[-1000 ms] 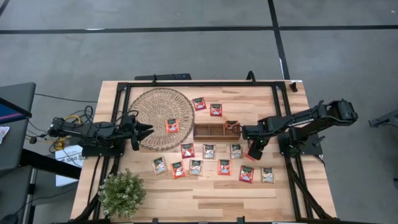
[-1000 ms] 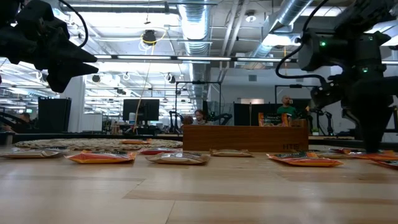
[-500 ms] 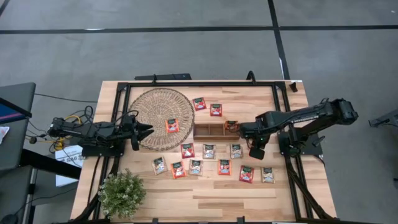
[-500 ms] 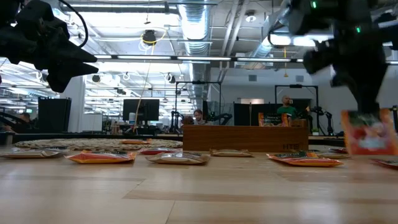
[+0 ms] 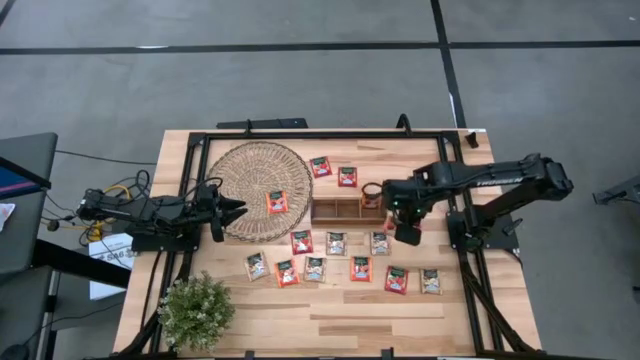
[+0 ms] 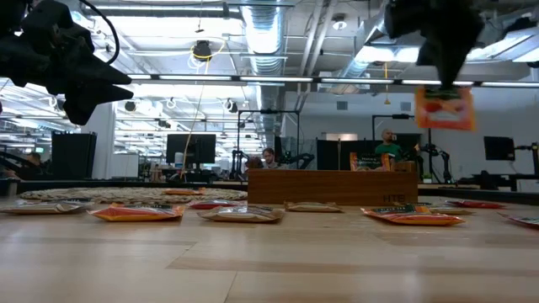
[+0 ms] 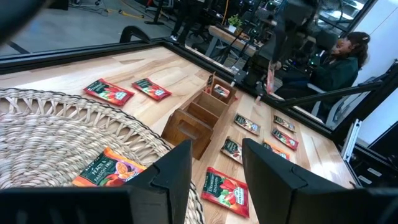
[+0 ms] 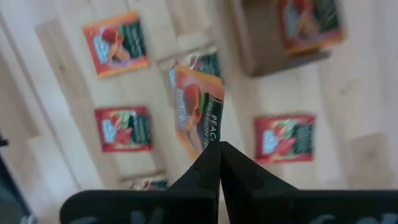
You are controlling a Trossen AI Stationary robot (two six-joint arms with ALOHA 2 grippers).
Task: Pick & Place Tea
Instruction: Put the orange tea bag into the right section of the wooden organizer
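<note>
One flat square paper sachet (image 8: pixel 198 112) pinched in right gripper (image 8: pixel 217 163).

The whole desk (image 5: pixel 330 300) is seen straight down from overhead in the high view, with the wooden tray (image 5: pixel 345 209) near the centre and the woven mat (image 5: pixel 255 185) at about ten o'clock from it. The desk surface is skimmed level in the low view, and the tray is faced side-on. The mat and tray are seen close and obliquely from the left wrist. Sachets (image 8: pixel 122 129) are viewed steeply downward from the right wrist. The tray is shared by all views.
</note>
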